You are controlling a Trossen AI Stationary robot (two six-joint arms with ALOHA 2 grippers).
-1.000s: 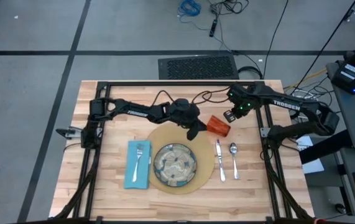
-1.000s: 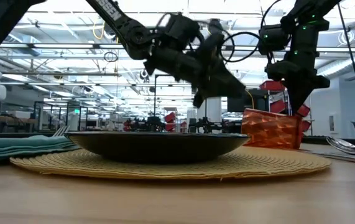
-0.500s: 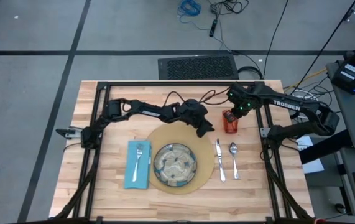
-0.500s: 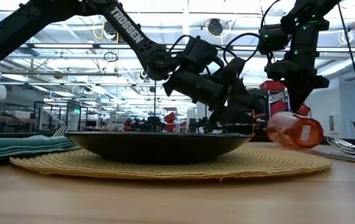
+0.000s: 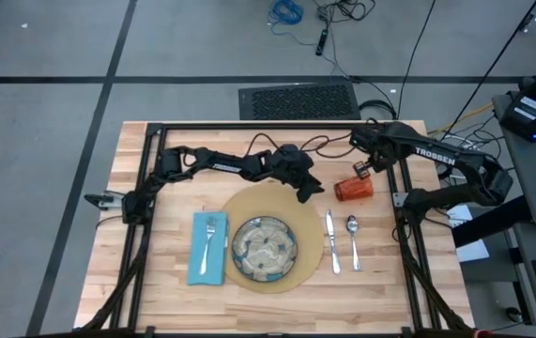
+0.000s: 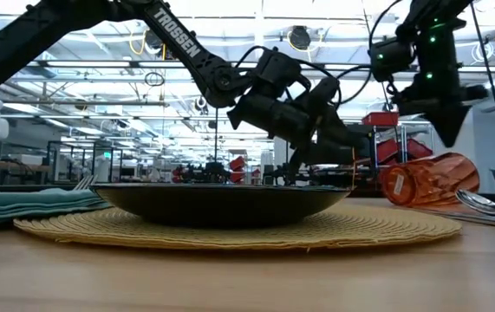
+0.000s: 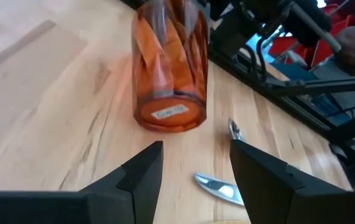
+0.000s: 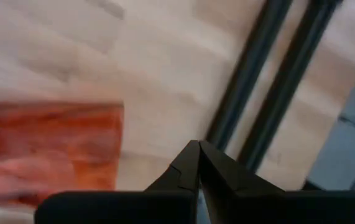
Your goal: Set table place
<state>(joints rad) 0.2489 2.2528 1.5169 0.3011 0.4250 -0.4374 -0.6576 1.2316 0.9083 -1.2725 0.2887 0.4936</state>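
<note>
2 tools sit near the orange cup [image 5: 353, 189], which lies tipped on its side on the counter [image 5: 155, 282], beyond the knife [image 5: 331, 240] and spoon [image 5: 352, 238]. The left tool [image 5: 311, 191] stands partly open just beside the cup, gripping nothing. The right tool [image 5: 362, 169], pinched closed and empty, hovers by the cup's far end. The plate [image 5: 264, 248] rests on the mat [image 5: 258, 202], with fork [image 5: 208, 239] on napkin [image 5: 196, 268] alongside.

"TROSSEN" is printed in white on the left arm [image 6: 173, 36] and right arm [image 5: 434, 156].
</note>
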